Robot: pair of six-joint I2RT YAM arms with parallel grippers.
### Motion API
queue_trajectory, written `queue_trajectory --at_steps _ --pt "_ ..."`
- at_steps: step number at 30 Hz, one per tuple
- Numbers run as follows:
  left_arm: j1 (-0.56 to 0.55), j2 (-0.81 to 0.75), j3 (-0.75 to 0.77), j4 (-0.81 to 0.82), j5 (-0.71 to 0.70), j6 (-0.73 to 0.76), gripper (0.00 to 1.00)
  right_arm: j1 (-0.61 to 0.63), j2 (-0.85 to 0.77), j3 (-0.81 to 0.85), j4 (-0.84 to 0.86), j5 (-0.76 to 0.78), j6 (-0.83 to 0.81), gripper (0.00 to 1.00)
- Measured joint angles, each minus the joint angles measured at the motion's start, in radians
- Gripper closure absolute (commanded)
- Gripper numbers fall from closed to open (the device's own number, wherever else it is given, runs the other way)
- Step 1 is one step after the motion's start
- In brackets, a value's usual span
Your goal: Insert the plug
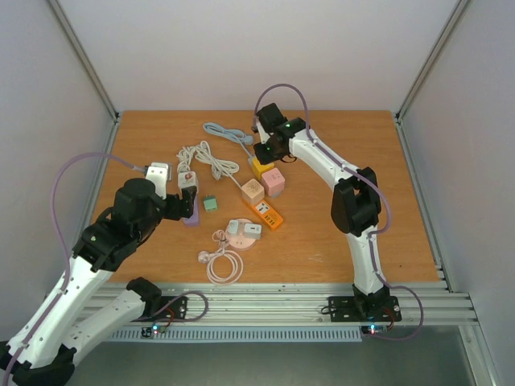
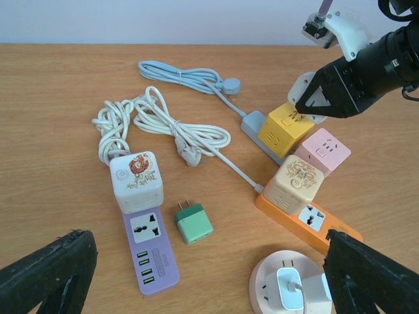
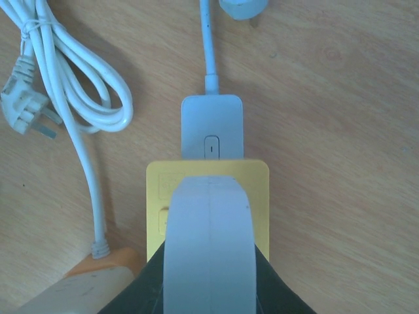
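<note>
- Left gripper (image 2: pixel 208 252) gapes wide and empty, with a green adapter (image 2: pixel 194 223) and a purple power strip (image 2: pixel 157 268) lying between its fingers.
- Right gripper (image 3: pixel 208 288) clamps the white plug (image 3: pixel 207 235), smooth and round-ended, over the yellow cube socket (image 3: pixel 157 183).
- Overhead, that cube sits just beside a pink cube (image 1: pixel 274 182).

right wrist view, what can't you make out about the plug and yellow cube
Top face of the yellow cube: right wrist view, covered by the white plug in the right gripper.
Plug's prongs, and whether they are seated: under the plug's own body there; blocked by the gripper in the left wrist view.
Round socket hub: left wrist view, cut off by the bottom edge.
</note>
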Motion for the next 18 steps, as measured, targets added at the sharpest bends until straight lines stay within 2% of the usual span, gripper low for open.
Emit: queue_trajectory --at_steps 18 --pt "0.000 0.000 -0.005 0.005 0.000 0.000 0.05 0.000 0.044 0.047 -0.014 0.004 0.005 0.99"
